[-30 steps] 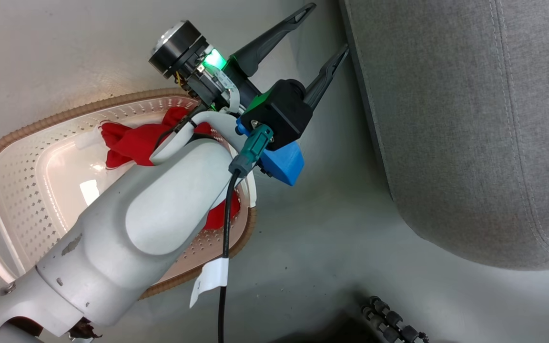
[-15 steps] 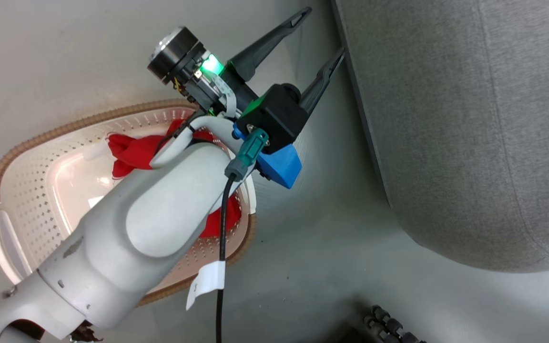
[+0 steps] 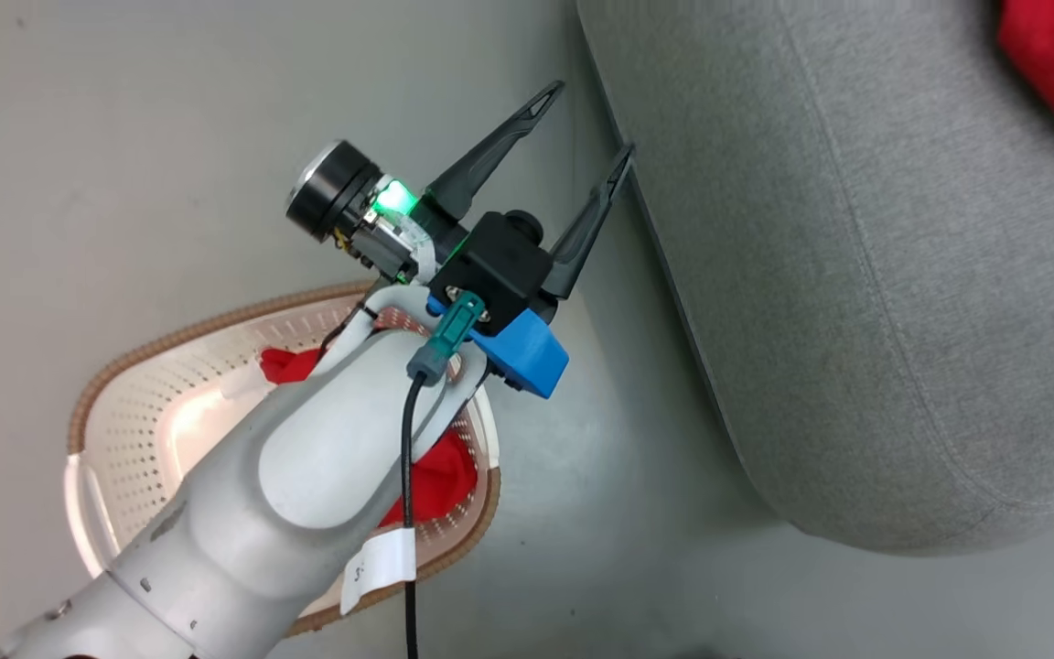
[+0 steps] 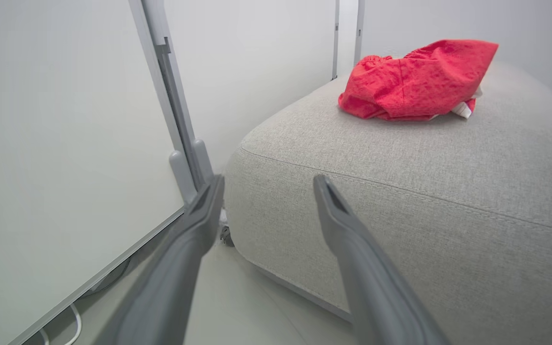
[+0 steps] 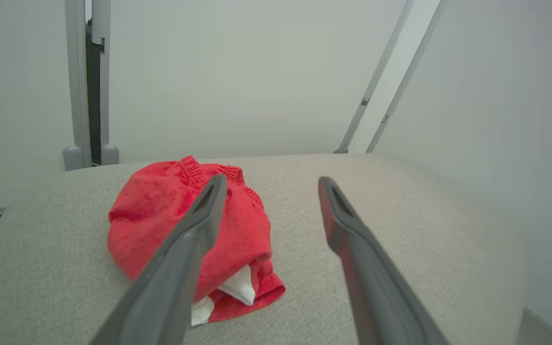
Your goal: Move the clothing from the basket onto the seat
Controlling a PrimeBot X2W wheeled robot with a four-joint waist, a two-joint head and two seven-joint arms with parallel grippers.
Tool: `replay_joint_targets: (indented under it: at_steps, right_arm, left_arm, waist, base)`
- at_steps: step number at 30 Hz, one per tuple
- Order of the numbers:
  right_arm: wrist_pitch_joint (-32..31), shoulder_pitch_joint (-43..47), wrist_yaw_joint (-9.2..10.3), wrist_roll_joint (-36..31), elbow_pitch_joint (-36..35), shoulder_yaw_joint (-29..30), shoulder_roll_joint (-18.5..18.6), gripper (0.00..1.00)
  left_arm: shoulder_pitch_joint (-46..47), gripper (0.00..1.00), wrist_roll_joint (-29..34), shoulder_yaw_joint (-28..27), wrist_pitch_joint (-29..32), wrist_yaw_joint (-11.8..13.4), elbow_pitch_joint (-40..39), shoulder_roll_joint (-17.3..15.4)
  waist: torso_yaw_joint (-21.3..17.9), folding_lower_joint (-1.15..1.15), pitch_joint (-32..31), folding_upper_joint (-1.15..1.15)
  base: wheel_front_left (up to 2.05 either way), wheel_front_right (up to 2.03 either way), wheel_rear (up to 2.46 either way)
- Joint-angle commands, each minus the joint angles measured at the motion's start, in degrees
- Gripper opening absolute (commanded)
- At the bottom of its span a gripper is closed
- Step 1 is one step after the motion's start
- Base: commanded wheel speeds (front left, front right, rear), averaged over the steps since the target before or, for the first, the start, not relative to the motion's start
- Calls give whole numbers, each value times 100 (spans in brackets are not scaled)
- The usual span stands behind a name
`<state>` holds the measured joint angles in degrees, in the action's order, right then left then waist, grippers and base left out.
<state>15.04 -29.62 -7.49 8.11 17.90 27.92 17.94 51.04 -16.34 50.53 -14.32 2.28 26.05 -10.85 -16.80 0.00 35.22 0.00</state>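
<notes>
Left fingers (image 3: 490, 151) beside seat (image 3: 856, 275) edge

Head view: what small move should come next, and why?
Probably lower the open left tool into the cream perforated plastic basket onto the red garment there; the other red garment already lies on the grey woven seat.

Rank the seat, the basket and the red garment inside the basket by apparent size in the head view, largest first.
1. The seat, largest, cropped by the frame.
2. The basket, partly behind the forearm.
3. The red garment, smallest; the forearm hides part, so its extent is unsure.
</notes>
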Motion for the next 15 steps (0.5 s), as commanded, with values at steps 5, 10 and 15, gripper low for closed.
replay_joint_targets:
  at_steps: [5, 10, 15]
  right_arm:
    - [21, 286, -1, -29, -591, -374, -69, 100]
    - [21, 409, -1, 16, -943, -989, -50, 100]
    - [21, 469, -1, 32, -1146, -1674, -85, 100]
  left_arm:
    - [-345, 100, -141, -267, -87, 184, -115, 53]
    - [-725, 100, -125, -720, -91, 359, -527, 10]
    - [-1167, 100, -79, -1269, -89, 469, -835, -39]
  waist:
    - [319, 0, -718, 0]
    - [669, 0, -1098, 0]
    - [1007, 0, -1431, 0]
  base:
    - [0, 0, 0]
    - [0, 0, 0]
    - [0, 0, 0]
